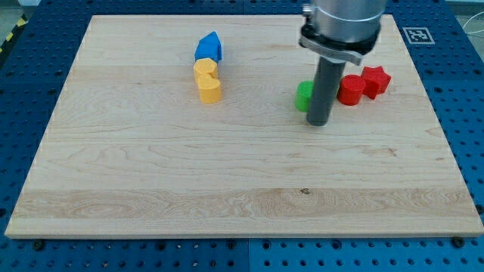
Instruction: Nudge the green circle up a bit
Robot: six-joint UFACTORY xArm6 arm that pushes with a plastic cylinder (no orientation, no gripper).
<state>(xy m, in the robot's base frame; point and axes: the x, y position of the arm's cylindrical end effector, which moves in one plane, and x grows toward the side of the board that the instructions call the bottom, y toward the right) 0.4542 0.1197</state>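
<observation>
**Tip set beside the green circle**

You had no readable writing, only a black-and-white marker (417, 35) at the view's top right. The rod stood upright; my tip (318, 122) rested just right of and below the green circle (304, 96), which the rod partly hid. There was no claw to open or clench.

A pale wooden surface (151, 174) with visible grain fills most of the view. It lies on a blue perforated base (454, 121) dotted with holes. A black-and-white marker tag (417, 35) sits near the view's top right corner. Lighting is even.
</observation>
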